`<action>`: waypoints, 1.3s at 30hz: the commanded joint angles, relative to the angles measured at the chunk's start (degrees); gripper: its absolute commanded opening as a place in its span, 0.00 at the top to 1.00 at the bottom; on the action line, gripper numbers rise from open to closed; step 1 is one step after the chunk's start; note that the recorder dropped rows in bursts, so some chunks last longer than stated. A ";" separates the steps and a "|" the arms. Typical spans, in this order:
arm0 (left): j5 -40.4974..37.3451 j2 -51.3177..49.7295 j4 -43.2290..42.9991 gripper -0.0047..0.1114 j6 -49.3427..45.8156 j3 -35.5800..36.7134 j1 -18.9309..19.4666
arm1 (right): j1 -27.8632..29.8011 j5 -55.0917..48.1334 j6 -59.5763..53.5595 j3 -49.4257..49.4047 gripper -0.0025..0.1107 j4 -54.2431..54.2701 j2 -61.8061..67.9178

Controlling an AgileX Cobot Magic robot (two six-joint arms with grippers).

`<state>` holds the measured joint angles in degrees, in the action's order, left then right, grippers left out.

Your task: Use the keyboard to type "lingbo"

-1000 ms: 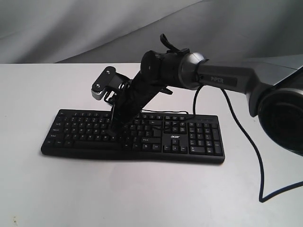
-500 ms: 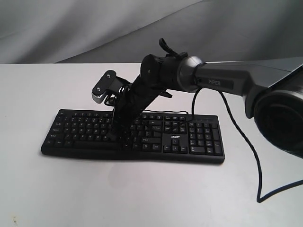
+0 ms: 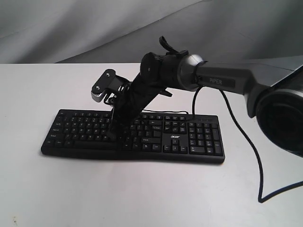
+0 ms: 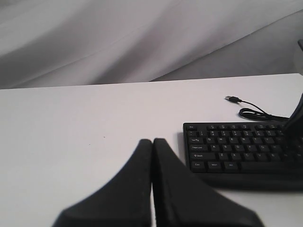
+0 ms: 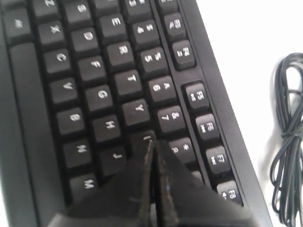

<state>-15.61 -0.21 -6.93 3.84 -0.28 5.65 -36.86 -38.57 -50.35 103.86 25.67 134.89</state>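
- Exterior view: a white table (image 3: 142, 194) fills the frame from 3 round to 9 o'clock. A creased grey cloth (image 3: 71, 28) hangs behind it at 12 o'clock.
- The keyboard (image 3: 189, 137) lies flat on the table just below centre, its number pad toward 3 o'clock.
- The right arm (image 3: 222, 80) enters from 3 o'clock and slopes down toward 8 o'clock. The right gripper (image 3: 112, 135) points at the letter keys, on the 9 o'clock side of the keyboard's middle. A black cable (image 3: 260, 184) loops down at 4 o'clock.
- Left wrist view: the left gripper (image 4: 152, 141) hangs over bare table beside the keyboard's Ctrl end. Its 2 fingers are pressed together with nothing between them. A USB plug (image 4: 232, 99) lies beyond the keyboard.
- Right wrist view: the right gripper's 2 fingers meet in 1 point at the key bordered by Y, H and J. Whether it touches the key is unclear. A coiled cable (image 5: 289, 142) lies on the table past the function row.
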 commanded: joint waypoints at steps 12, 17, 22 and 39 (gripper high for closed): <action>0.39 0.21 0.21 0.96 0.12 0.28 0.06 | -3.41 -2.17 -0.24 0.26 0.98 0.30 -1.14; 0.39 0.21 0.21 0.96 0.12 0.28 0.06 | -3.41 -2.82 -0.37 0.26 0.98 0.42 0.19; 0.39 0.21 0.21 0.96 0.12 0.28 0.06 | -3.41 -2.82 -0.37 0.26 0.98 0.42 0.20; 0.39 0.21 0.21 0.96 0.12 0.28 0.06 | -3.76 0.39 -0.83 1.44 0.98 0.49 -0.49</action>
<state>-15.61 -0.21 -6.93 3.84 -0.28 5.65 -40.44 -39.48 -50.57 104.17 26.47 135.18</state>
